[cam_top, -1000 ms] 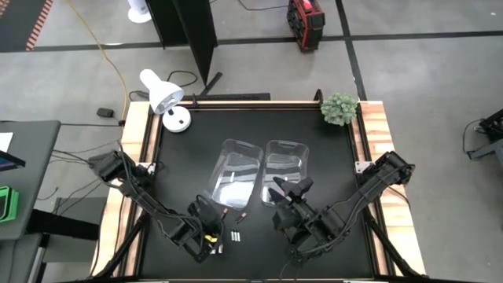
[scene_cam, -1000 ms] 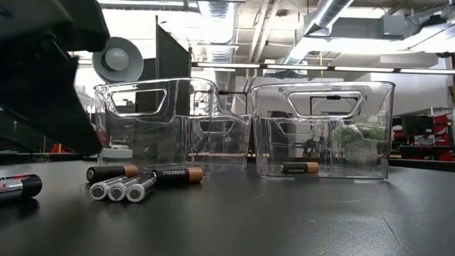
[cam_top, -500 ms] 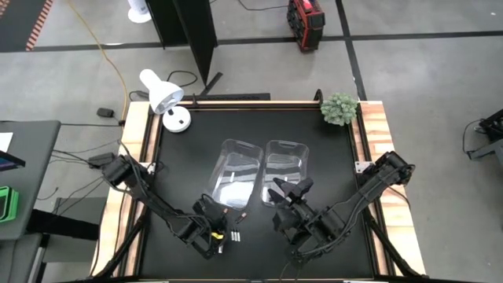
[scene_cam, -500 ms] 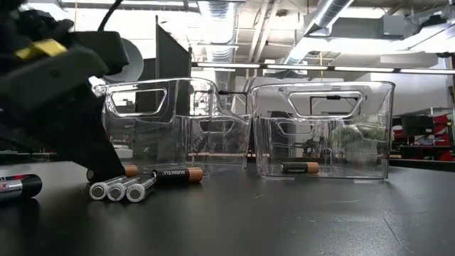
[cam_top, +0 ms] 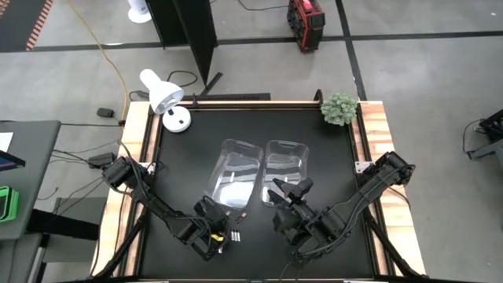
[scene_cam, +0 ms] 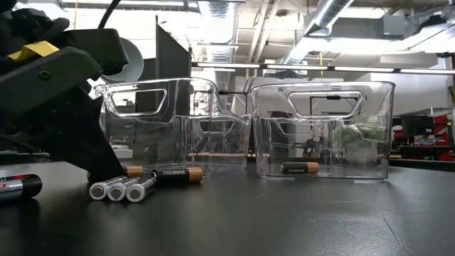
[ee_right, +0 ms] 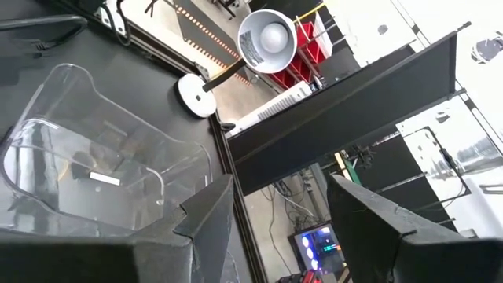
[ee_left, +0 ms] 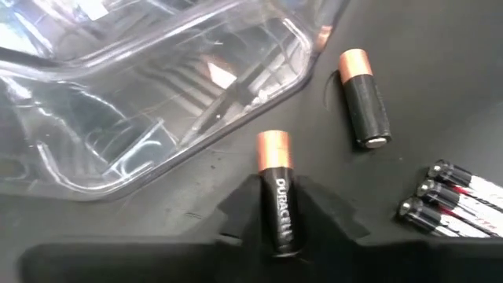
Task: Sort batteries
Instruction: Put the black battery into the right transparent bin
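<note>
The left gripper [ee_left: 279, 236] has dropped to the table, open around a black copper-tipped battery [ee_left: 277, 189] just beside the clear plastic bin [ee_left: 157, 94], so a grip looks next. Both the left wrist view and the low view show that battery. The right gripper [ee_right: 275, 204] waits, fingers spread.

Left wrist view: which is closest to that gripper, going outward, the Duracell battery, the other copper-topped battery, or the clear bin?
1. Duracell battery: right between the left gripper fingers.
2. Other copper-topped battery: lying on the black table off to one side, apart from the fingers.
3. Clear bin: its rim lies just beyond the Duracell's copper end; too close to the second battery to rank firmly.
</note>
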Controlling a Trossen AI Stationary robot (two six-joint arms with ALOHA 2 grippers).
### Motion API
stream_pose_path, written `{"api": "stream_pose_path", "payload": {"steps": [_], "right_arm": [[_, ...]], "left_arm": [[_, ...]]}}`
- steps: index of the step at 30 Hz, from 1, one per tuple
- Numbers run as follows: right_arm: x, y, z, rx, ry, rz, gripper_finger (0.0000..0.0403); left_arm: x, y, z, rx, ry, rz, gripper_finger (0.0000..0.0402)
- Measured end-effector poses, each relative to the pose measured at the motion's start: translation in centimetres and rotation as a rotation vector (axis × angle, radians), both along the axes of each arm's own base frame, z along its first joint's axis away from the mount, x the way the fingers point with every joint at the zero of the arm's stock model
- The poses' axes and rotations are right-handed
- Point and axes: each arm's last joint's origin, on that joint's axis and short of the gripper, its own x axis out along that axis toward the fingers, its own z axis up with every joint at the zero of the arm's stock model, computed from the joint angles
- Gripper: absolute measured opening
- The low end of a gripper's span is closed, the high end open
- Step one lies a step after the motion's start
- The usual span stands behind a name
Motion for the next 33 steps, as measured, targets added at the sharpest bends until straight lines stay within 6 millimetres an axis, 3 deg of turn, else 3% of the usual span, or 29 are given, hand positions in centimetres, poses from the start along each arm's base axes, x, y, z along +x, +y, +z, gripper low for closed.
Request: {"api": "stream_pose_path", "payload": {"steps": [2,11,33], "right_arm": [[0.0,0.0,0.0,0.0,0.0,0.0,0.0223],[0.0,0.0,0.0,0.0,0.0,0.0,0.0223],[-0.2,0.4,0.0,-0.002,0.002,0.012,0.0223]], "left_arm": [[-0.1,-0.1,0.0,0.004,0.001,-0.009,0.0042],[0.1,-0.6,0.4,0.014,0.021,-0.052,0.0042],[2.6,-3.2,6.2,0.115,0.073,-0.231,0.0042]]}}
